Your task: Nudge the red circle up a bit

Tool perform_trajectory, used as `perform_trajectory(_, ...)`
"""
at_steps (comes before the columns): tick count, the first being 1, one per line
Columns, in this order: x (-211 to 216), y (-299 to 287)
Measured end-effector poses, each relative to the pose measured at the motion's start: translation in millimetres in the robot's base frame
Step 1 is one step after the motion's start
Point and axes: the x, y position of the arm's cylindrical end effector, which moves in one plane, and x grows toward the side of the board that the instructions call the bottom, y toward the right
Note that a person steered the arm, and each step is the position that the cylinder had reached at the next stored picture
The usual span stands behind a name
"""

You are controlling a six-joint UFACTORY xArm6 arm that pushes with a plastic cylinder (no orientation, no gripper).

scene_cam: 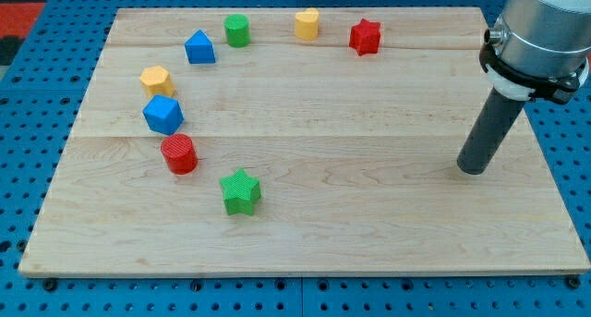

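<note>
**Board inspection: red circle at lower left, tip far to the right**

Hidden or cut off: the arm's grey housing (540, 26) runs out of the view's top right corner, so only its lower part and the dark rod are seen. The wooden board (369, 215) is fully in view. No writing or labels can be read on any item.

From the view's left: a yellow hexagon block (157, 79), a blue cube (163, 115) just below it, then the red circle (179, 154), a short cylinder standing upright with its round face up, just below and right of the blue cube. A blue house-shaped block (199, 47) and a green cylinder (237, 30) lie near the top edge. A green star (241, 191) sits right of and below the red circle. Further right along the top: a yellow heart-shaped block and a red star (366, 37).

My tip (472, 167) rests on the board at the right, well apart from every block. There is no gripper; the rod holds nothing.
</note>
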Motion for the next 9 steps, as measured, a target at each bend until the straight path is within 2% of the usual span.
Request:
perform_trajectory(2,2,1)
perform_trajectory(3,22,5)
perform_trajectory(4,88,-72)
perform_trajectory(5,124,-158)
perform_trajectory(6,115,-296)
perform_trajectory(7,53,-379)
perform_trajectory(8,-12,-366)
perform_trajectory(9,-34,-349)
